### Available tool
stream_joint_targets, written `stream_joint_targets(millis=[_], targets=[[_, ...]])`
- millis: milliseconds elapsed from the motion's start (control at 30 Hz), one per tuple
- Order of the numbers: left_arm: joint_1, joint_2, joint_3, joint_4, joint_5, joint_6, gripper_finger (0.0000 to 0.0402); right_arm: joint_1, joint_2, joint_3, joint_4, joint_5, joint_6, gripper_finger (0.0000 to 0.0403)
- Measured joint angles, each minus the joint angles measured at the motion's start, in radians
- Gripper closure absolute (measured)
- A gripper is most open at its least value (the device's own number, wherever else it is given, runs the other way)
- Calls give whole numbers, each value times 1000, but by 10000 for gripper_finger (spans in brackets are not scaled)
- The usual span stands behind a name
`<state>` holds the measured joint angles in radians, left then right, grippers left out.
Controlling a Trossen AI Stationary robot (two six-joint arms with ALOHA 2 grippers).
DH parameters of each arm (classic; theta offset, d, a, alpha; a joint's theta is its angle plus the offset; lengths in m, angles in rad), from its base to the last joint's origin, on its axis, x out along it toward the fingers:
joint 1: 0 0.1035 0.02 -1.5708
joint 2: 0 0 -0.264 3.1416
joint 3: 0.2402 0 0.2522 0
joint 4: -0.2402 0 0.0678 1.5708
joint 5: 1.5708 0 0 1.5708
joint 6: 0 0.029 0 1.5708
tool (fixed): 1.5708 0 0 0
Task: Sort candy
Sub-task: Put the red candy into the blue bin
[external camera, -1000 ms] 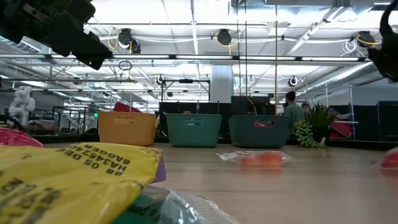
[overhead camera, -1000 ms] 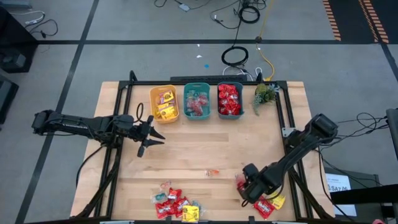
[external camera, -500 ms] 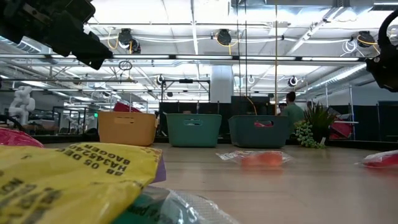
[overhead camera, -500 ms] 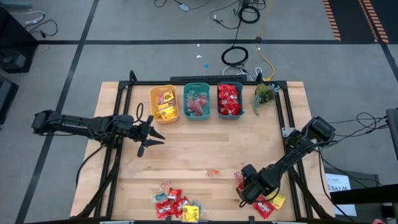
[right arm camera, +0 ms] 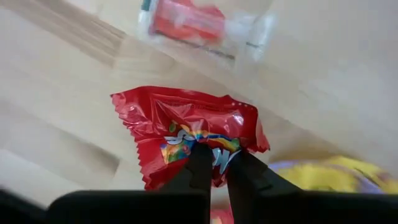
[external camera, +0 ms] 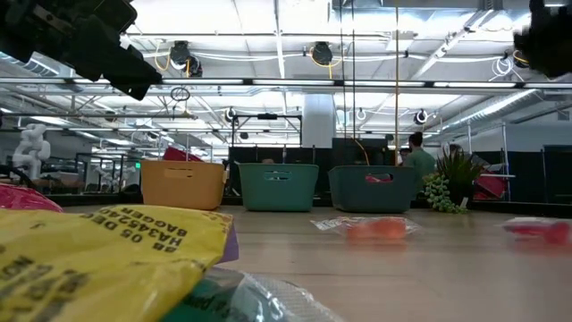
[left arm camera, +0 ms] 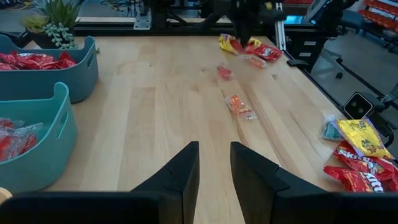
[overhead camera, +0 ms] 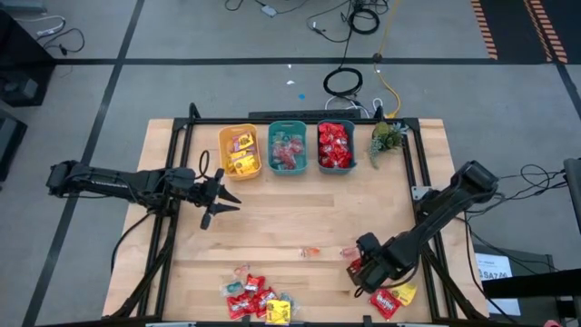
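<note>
My right gripper (overhead camera: pixel 364 269) is at the table's near right, shut on a glossy red packet (right arm camera: pixel 186 134). A clear-wrapped red piece (overhead camera: pixel 348 251) lies on the wood just beyond it and also shows in the right wrist view (right arm camera: pixel 199 22). More red and yellow packets (overhead camera: pixel 390 300) lie beside it, and a pile of candy (overhead camera: pixel 259 298) lies at the near edge. My left gripper (overhead camera: pixel 234 202) hovers left of centre above bare wood, slightly open and empty (left arm camera: pixel 214 168). My right gripper pinches the red packet near one of its edges (right arm camera: pixel 217 146) between its two fingers, which come from above and point down. The packet lies spread out flat below the fingertips. I cannot tell whether it is clear of the table.
Three bins stand in a row at the far edge: yellow (overhead camera: pixel 240 151), teal (overhead camera: pixel 288 148) and a blue-grey one with red packets (overhead camera: pixel 335 145). A small green plant (overhead camera: pixel 386 136) stands to their right. A small orange piece (overhead camera: pixel 310 252) lies mid-table.
My right gripper has gone up in the low view, toward the picture's top edge, and has stayed over the same spot at the near right. The clear-wrapped red piece now shows apart from the gripper, on its far side.
</note>
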<state>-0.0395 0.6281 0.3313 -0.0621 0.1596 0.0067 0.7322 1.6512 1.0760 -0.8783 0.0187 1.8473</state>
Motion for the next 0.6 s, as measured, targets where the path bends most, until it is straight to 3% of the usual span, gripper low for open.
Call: stream_joint_targets(millis=[200,333,467,600], targets=[[0,0,0,0,0,0,302,-14,-119,119,-235,123,0,392],[0,0,0,0,0,0,302,-83,-185,155,-405,207,-31,393],[0,0,0,0,0,0,302,-228,-245,156,-459,355,-183,394],[0,0,0,0,0,0,302,-453,-275,156,-422,465,-474,394]])
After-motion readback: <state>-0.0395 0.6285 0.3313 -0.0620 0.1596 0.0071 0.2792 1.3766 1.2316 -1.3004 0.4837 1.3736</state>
